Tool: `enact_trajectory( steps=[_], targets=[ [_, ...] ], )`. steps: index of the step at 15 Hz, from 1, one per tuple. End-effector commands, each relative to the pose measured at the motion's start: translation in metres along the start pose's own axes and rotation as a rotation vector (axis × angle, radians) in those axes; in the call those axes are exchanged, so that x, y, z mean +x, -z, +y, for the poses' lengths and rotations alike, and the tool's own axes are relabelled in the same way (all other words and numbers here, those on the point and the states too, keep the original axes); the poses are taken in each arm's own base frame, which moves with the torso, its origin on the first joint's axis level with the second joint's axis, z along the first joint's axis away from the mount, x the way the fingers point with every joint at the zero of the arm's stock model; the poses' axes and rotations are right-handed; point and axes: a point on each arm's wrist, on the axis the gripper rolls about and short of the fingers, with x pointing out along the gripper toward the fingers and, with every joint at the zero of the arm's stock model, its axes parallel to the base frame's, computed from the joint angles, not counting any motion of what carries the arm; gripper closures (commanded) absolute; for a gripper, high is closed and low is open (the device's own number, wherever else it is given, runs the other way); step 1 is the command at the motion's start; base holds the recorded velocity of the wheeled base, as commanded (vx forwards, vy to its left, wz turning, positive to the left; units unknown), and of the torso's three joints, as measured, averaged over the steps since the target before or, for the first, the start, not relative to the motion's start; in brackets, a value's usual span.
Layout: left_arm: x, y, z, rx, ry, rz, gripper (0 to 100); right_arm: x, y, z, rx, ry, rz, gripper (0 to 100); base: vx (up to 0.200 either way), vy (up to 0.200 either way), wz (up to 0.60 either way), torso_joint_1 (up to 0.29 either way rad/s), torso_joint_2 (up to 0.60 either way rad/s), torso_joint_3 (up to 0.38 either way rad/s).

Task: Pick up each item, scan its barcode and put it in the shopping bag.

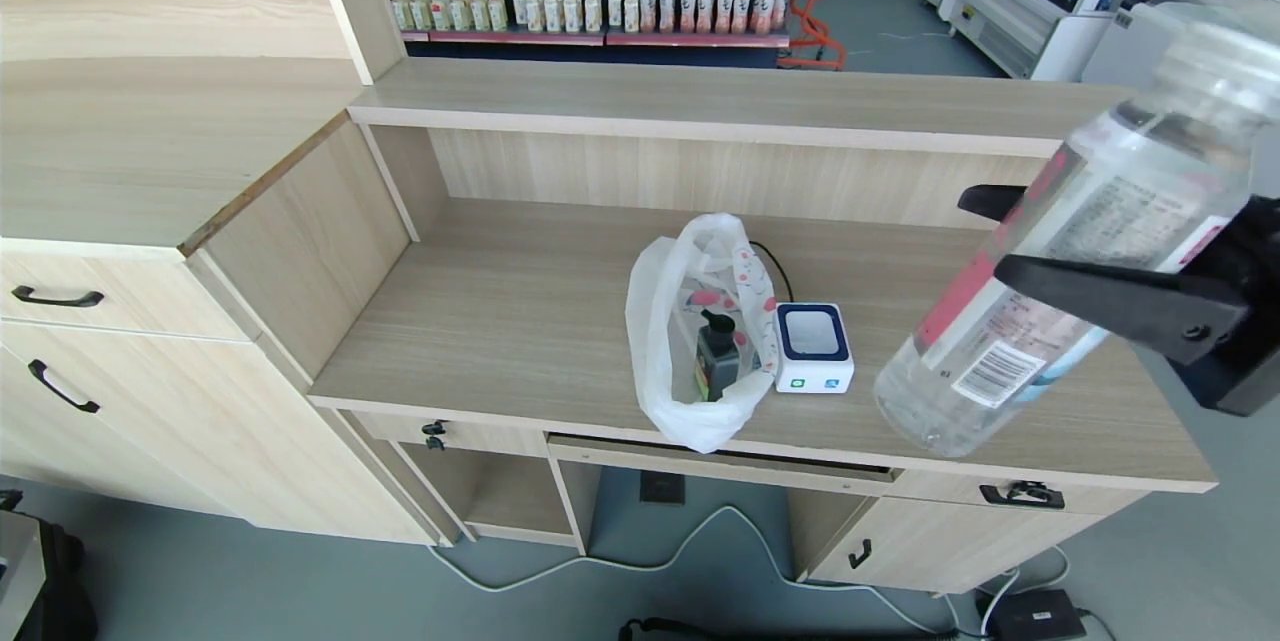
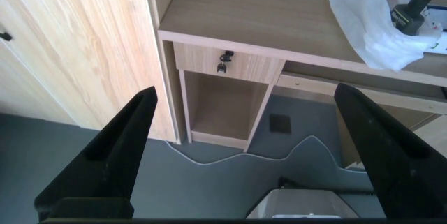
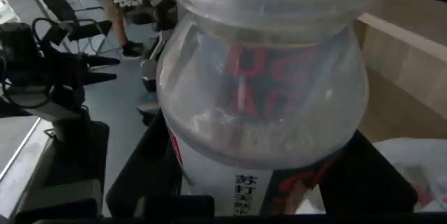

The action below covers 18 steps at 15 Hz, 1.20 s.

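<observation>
My right gripper (image 1: 1060, 241) is shut on a clear plastic bottle (image 1: 1060, 251) with a red and white label, held tilted high above the right part of the counter, its barcode facing my head camera. The same bottle (image 3: 265, 112) looms close in the right wrist view. A white shopping bag (image 1: 690, 341) stands open mid-counter with a dark pump bottle (image 1: 717, 356) inside. Right beside the bag sits the small white scanner box (image 1: 813, 346). My left gripper (image 2: 244, 154) is open, high in front of the counter's left part, with the bag (image 2: 370, 21) farther off.
The wooden counter (image 1: 520, 321) has a raised back ledge and a taller cabinet at the left. Drawers with black handles (image 1: 1020, 494) lie under its front edge. Cables run on the grey floor below. Shelves of drinks stand behind.
</observation>
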Motion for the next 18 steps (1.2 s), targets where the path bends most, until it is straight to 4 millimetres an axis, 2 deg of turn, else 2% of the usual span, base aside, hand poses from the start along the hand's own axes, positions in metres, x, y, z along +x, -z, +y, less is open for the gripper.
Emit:
enact_trajectory(
  steps=[1,2,4,6,9,12,17,18],
  targets=[
    [0.000,0.000,0.000,0.000,0.000,-0.001,0,-0.055,0.046,-0.046,-0.309,0.280,0.223,100,0.000,0.000,0.00,0.000,0.00,0.000],
    [0.000,0.000,0.000,0.000,0.000,-0.001,0,-0.076,0.052,-0.052,-0.443,0.374,0.331,100,0.000,0.000,0.00,0.000,0.00,0.000],
    [0.000,0.000,0.000,0.000,0.000,0.001,0,-0.114,0.052,-0.055,-0.577,0.504,0.496,100,0.000,0.000,0.00,0.000,0.00,0.000],
    [0.000,0.000,0.000,0.000,0.000,-0.001,0,-0.141,0.051,-0.054,-0.588,0.602,0.565,100,0.000,0.000,0.00,0.000,0.00,0.000],
    [0.000,0.000,0.000,0.000,0.000,-0.001,0,-0.165,0.046,-0.052,-0.587,0.696,0.617,100,0.000,0.000,0.00,0.000,0.00,0.000],
    [0.000,0.000,0.000,0.000,0.000,0.001,0,-0.175,0.044,-0.052,-0.608,0.732,0.652,100,0.000,0.000,0.00,0.000,0.00,0.000],
    [0.000,0.000,0.000,0.000,0.000,-0.001,0,-0.176,0.043,-0.051,-0.675,0.736,0.697,100,0.000,0.000,0.00,0.000,0.00,0.000],
    [0.000,0.000,0.000,0.000,0.000,-0.001,0,-0.174,0.042,-0.052,-0.680,0.736,0.700,100,0.000,0.000,0.60,0.002,0.01,0.007]
  ],
)
